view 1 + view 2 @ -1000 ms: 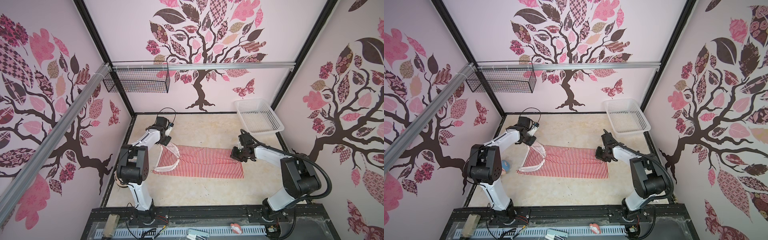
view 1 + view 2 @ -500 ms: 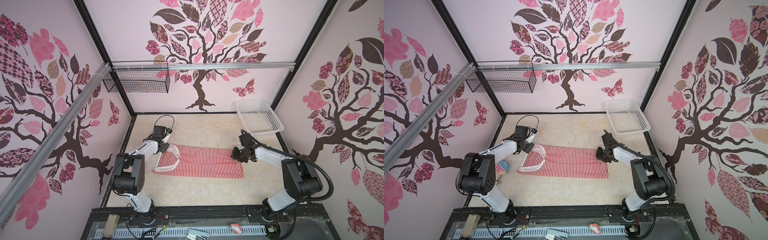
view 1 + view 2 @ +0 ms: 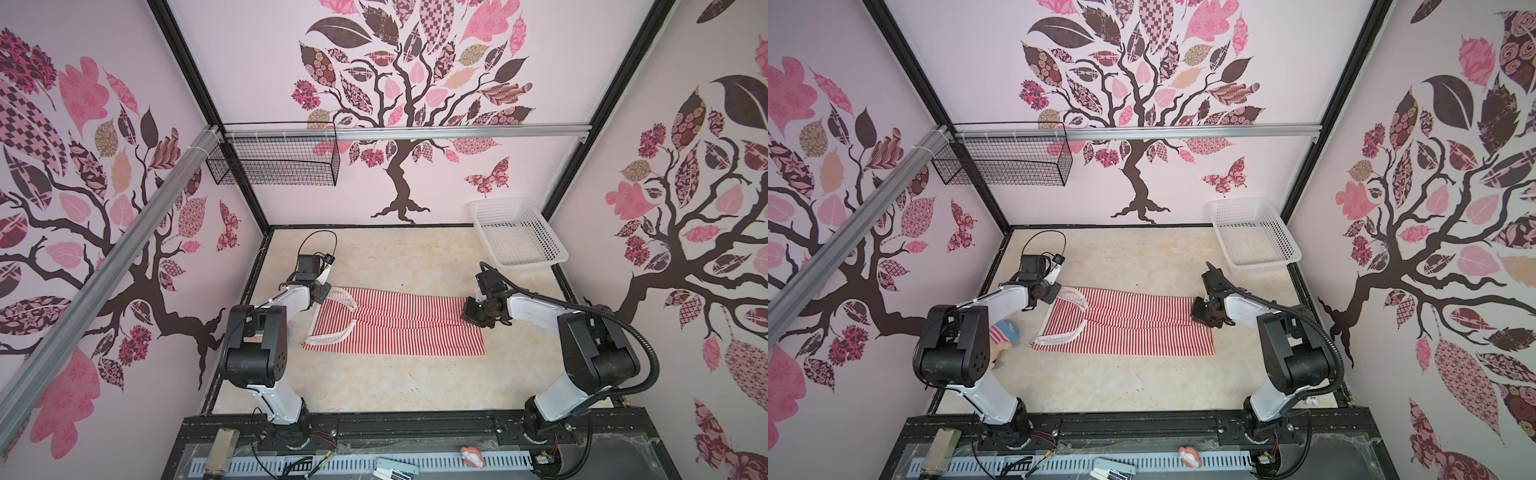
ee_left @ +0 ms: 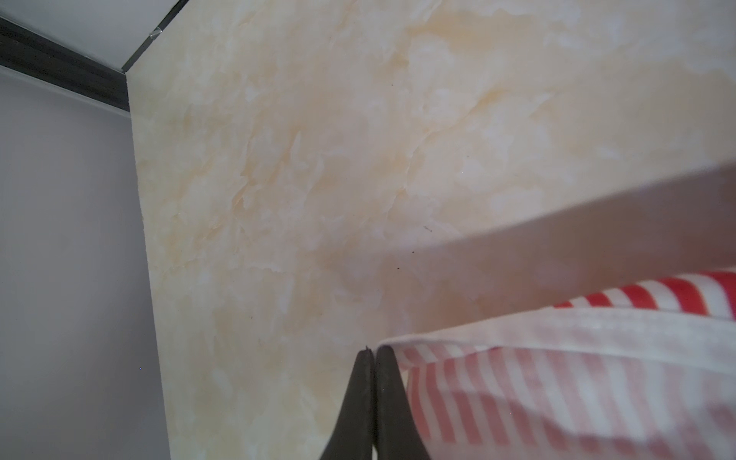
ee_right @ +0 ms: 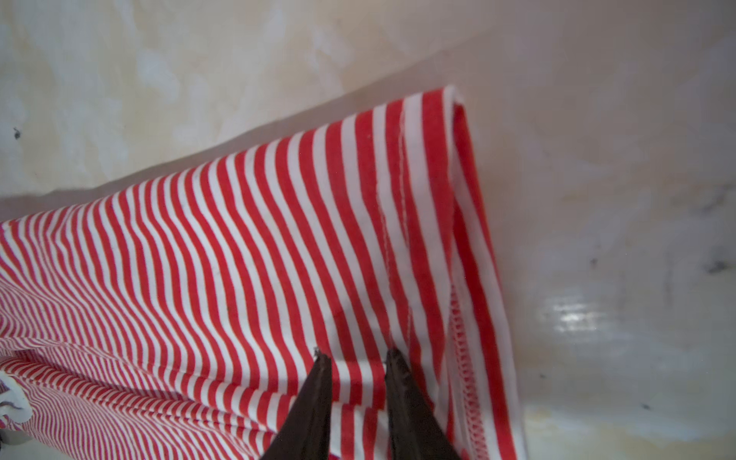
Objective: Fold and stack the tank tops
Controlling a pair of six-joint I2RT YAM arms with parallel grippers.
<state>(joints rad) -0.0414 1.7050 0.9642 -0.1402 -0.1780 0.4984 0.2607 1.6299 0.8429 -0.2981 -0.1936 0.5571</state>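
Tank top: we see the tank top (image 3: pixel 399 326) lying flat in the middle of the table (image 3: pixel 374 386), folded into a long strip.
Long axis: it runs side to side in both top views; straps and white trim point toward our left arm, the hem toward our right.
Left gripper: our left gripper (image 4: pixel 373 352) has its fingers pressed together, tips at the corner of the white trim, with the cloth pinched between them.
Right gripper: our right gripper (image 5: pixel 354 358) has its fingers a little apart, tips over the striped cloth near the hem; we cannot tell whether they pinch it.
Surroundings: a white basket (image 3: pixel 536 257) sits at the far right corner; a doll (image 3: pixel 1003 334) lies behind our left arm.
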